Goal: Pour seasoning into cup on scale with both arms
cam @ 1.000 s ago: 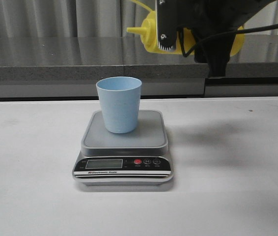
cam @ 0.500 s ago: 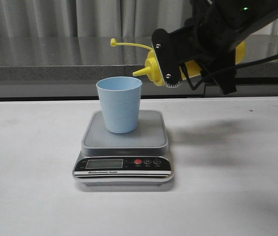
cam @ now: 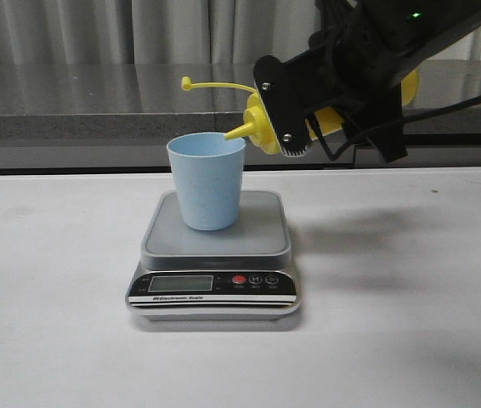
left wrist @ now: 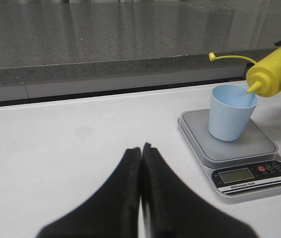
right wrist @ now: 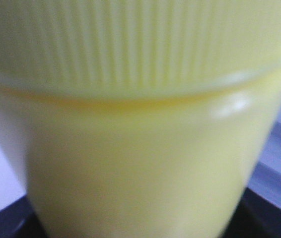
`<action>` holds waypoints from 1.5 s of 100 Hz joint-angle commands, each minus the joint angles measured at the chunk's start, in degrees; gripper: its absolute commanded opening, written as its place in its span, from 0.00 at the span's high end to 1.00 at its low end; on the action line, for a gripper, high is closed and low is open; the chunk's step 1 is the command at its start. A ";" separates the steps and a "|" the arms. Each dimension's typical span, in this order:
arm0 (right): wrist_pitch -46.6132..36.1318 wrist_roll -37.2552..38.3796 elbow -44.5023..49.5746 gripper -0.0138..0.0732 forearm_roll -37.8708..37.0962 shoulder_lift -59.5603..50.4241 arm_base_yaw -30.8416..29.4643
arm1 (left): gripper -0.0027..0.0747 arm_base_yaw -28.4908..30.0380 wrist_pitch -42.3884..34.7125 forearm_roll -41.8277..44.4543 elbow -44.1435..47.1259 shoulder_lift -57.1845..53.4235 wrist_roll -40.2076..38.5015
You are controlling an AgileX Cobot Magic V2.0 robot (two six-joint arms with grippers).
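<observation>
While clamped in the right gripper [cam: 308,119], seasoning bottle [cam: 262,127] tilted, nozzle at cup [cam: 206,180] rim.

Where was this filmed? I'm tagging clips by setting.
Probably a lab or test bench, not a home kitchen: a bare white table, a grey stone-like ledge with curtains behind, and only a kitchen scale set out.
</observation>
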 commanded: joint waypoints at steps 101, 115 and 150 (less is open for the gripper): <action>-5.40 26.59 -2.00 0.92 12.94 -11.74 -2.26 | 0.99 0.11 -4.57 -1.09 -1.41 0.68 -0.51; -12.47 28.47 -1.87 0.92 24.46 -14.56 -5.94 | 0.99 0.11 -4.57 -1.09 -1.41 0.68 -0.51; -29.63 26.80 -0.77 0.91 49.35 -16.92 -16.56 | 0.99 0.11 -4.57 -1.09 -1.41 0.68 -0.51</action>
